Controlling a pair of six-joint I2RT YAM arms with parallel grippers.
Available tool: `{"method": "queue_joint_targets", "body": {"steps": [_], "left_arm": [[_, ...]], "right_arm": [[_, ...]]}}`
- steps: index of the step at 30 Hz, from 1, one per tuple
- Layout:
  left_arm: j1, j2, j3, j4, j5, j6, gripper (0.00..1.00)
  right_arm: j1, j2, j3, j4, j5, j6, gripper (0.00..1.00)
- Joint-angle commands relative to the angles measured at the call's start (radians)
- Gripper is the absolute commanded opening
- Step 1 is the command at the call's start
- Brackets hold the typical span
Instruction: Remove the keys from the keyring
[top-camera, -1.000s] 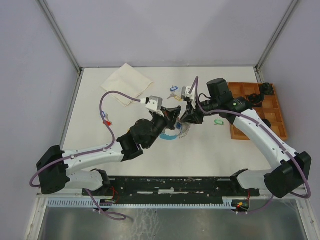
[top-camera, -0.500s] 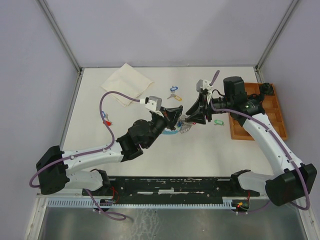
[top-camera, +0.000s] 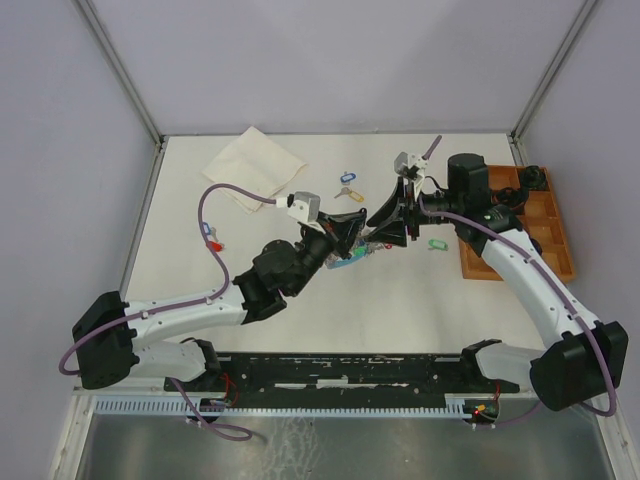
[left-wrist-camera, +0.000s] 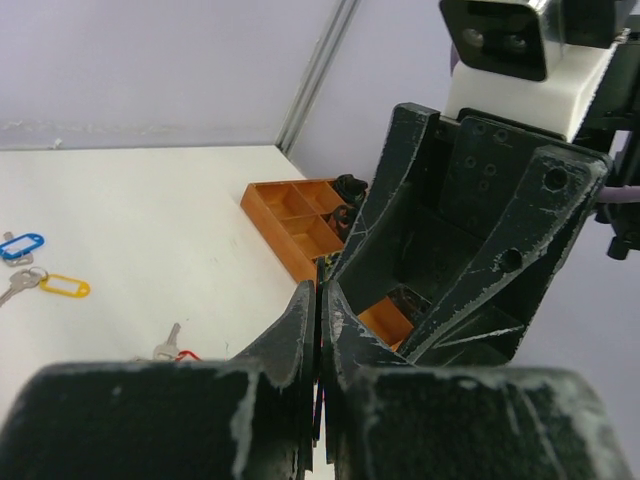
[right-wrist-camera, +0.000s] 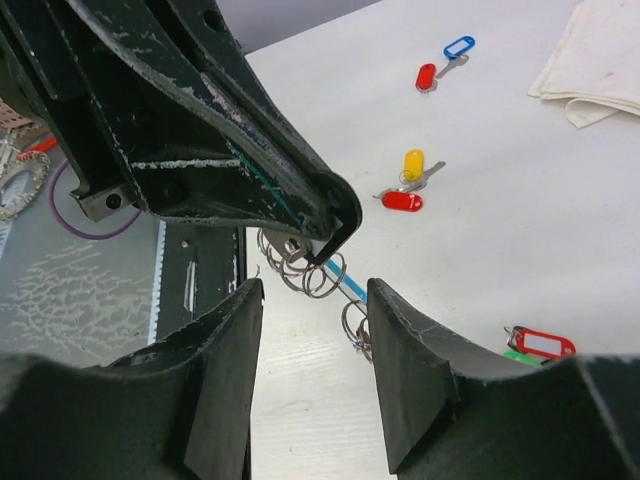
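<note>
A: Your left gripper (left-wrist-camera: 318, 300) is pinched tight on the keyring (right-wrist-camera: 296, 262) near mid-table. Its wire coils and light-blue band (right-wrist-camera: 340, 280) dangle under the tip. Your right gripper (right-wrist-camera: 312, 300) stands wide, with the coils just beyond its gap.

B: So hold the left firm and bring the right onto one key only. Close near its head and draw toward 3 o'clock along the loop. Grabbing the whole bundle would, I judge, just drag the ring free.

A: Steer by the right wrist view. Overhead, the ring is a smudge between your grippers. The left wrist shows pressed fingers (left-wrist-camera: 295, 340) with a thin sliver between them.

B: Overhead does place what lies loose: a blue-tagged key (top-camera: 347, 177) at 12 o'clock of the ring and a green tag (top-camera: 435, 244) at 3. I cannot pick out a key on the ring itself.
</note>
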Motion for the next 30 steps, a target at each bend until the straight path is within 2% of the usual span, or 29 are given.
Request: {"method": "queue_joint_targets", "body": {"steps": [1, 7, 11, 15, 20, 25, 27, 30], "left_arm": [[-0.007, -0.018, -0.007, 0.148, 0.056, 0.031, 0.03], [-0.007, -0.047, -0.020, 0.167, 0.158, 0.109, 0.03], [-0.006, -0.055, -0.017, 0.168, 0.213, 0.132, 0.03], [-0.004, -0.054, -0.011, 0.177, 0.247, 0.132, 0.03], [-0.003, -0.049, -0.006, 0.191, 0.275, 0.121, 0.03], [-0.001, -0.043, -0.007, 0.218, 0.296, 0.106, 0.03], [0.000, -0.041, -0.010, 0.235, 0.307, 0.098, 0.03], [0.002, -0.036, -0.011, 0.245, 0.324, 0.088, 0.03]], "right_arm": [[-0.014, 0.020, 0.004, 0.124, -0.081, 0.126, 0.55], [-0.027, 0.014, 0.010, 0.133, -0.135, 0.136, 0.61], [-0.026, -0.001, 0.014, 0.140, -0.181, 0.137, 0.62], [-0.025, -0.010, 0.016, 0.140, -0.218, 0.134, 0.59], [-0.021, -0.015, 0.024, 0.124, -0.262, 0.117, 0.51], [-0.010, -0.003, 0.079, -0.042, -0.301, -0.022, 0.43], [-0.012, 0.012, 0.113, -0.156, -0.322, -0.098, 0.39], [-0.011, 0.056, 0.203, -0.448, -0.366, -0.333, 0.37]]}}
